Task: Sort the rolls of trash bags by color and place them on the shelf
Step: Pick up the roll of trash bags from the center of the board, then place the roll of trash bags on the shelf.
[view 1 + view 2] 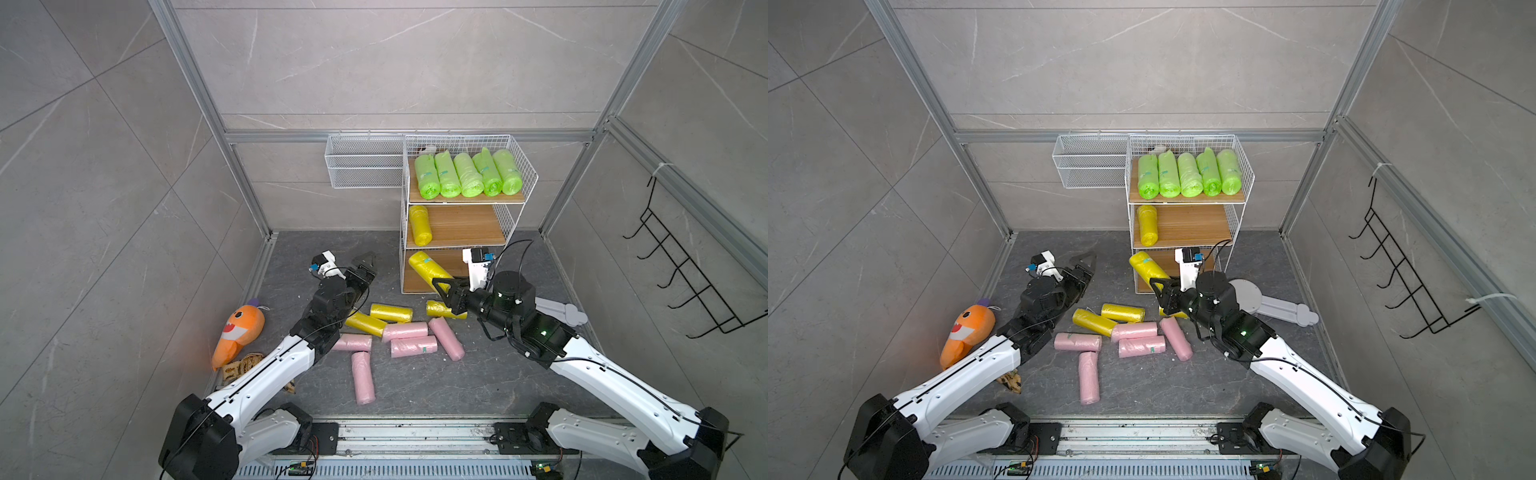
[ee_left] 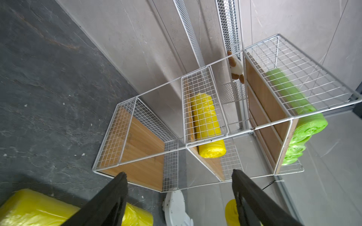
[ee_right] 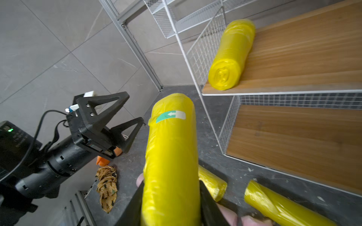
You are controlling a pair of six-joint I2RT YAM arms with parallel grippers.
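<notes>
Grips a yellow trash bag roll (image 1: 426, 266) in the right gripper (image 1: 442, 289), tilted, in front of the bottom tier of the shelf (image 1: 457, 226). Holds the left gripper (image 1: 368, 262) open and empty. Shows five green rolls (image 1: 469, 180) on the top tier, one yellow roll (image 1: 419, 226) on the middle tier.

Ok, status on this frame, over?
Left gripper open, empty. Right gripper shut on crinkly yellow plastic trash-bag roll, in front of white wire shelf. Shelf front looks partly blocked.
</notes>
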